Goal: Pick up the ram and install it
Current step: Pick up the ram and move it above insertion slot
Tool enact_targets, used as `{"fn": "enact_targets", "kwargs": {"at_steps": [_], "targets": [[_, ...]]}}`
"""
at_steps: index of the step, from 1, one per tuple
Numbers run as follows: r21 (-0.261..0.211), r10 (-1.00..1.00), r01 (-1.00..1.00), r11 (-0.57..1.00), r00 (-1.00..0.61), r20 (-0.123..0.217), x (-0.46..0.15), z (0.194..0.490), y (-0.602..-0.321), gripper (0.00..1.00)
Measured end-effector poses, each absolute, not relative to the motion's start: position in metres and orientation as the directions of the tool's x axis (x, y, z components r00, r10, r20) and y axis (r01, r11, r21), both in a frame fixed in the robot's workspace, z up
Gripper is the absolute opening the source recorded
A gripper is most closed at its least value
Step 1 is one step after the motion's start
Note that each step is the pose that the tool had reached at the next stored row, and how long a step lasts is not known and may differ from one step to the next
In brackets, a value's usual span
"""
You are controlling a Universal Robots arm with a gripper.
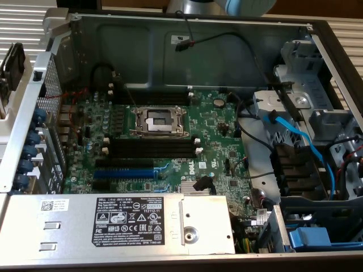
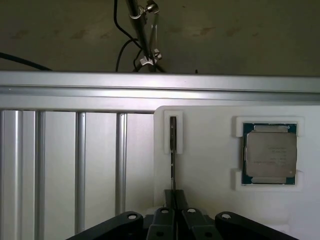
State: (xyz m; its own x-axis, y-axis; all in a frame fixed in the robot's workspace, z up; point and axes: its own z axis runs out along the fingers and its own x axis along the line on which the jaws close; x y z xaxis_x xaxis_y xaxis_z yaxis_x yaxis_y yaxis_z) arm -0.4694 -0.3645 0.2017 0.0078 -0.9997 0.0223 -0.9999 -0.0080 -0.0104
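Note:
In the wrist view the ram (image 2: 172,150) appears edge-on as a thin dark stick standing in a slot of a white foam tray (image 2: 210,165). My gripper (image 2: 173,202) is directly over the ram's near end, and its two black fingers (image 2: 163,216) are pressed against the stick from both sides, shut on it. In the exterior view the open computer case shows the green motherboard (image 1: 215,133). Its long black memory slots (image 1: 150,148) lie empty just in front of the CPU socket (image 1: 159,120).
A CPU chip (image 2: 270,154) sits in another recess of the foam tray. Aluminium rails (image 2: 75,165) lie beside the tray. In the case are a blue expansion slot (image 1: 123,173), a power supply (image 1: 130,218), blue cables (image 1: 295,136) and drive bays (image 1: 323,226). Part of the arm (image 1: 227,5) hangs above the case.

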Motion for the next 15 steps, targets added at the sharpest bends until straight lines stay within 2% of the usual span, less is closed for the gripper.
{"fn": "enact_targets", "kwargs": {"at_steps": [9, 15], "targets": [[-0.010, -1.000, -1.000, -0.008, 0.008, 0.022, -0.470, 0.202, -0.365, 0.12], [-0.010, -1.000, -1.000, -0.008, 0.008, 0.022, -0.470, 0.216, -0.365, 0.12]]}}
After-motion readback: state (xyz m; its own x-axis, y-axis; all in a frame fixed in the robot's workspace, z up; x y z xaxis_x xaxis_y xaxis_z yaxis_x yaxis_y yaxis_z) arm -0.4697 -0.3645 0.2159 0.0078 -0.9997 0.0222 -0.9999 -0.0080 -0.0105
